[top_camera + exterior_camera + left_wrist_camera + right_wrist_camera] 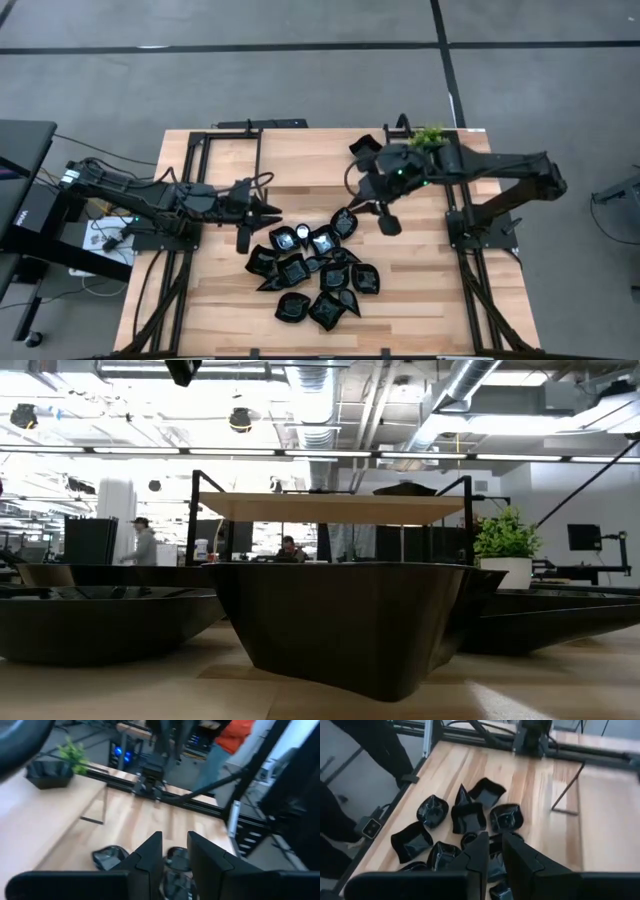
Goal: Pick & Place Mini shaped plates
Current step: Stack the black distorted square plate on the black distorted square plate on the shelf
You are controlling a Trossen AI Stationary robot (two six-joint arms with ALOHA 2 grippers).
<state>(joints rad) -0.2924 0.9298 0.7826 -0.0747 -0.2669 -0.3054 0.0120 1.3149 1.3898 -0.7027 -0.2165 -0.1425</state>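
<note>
Several small glossy black plates lie clustered, some overlapping, on the wooden table [200, 300] at its middle and near side [315, 272] [465, 817] [340, 620]. One more black plate [366, 146] [50, 774] sits apart at the far edge beside the potted plant. My left gripper [272, 213] [175, 851] hovers just left of the cluster's far end, open by a narrow gap and empty. My right gripper [388, 222] [495, 847] hovers over the cluster's far right side, also open by a narrow gap and empty.
A small green potted plant [430, 136] [505, 538] stands at the table's far right corner. Black frame rails run along both sides of the table [185, 200]. Bare wood lies between the cluster and the far edge. A person in an orange top [235, 735] stands beyond the table.
</note>
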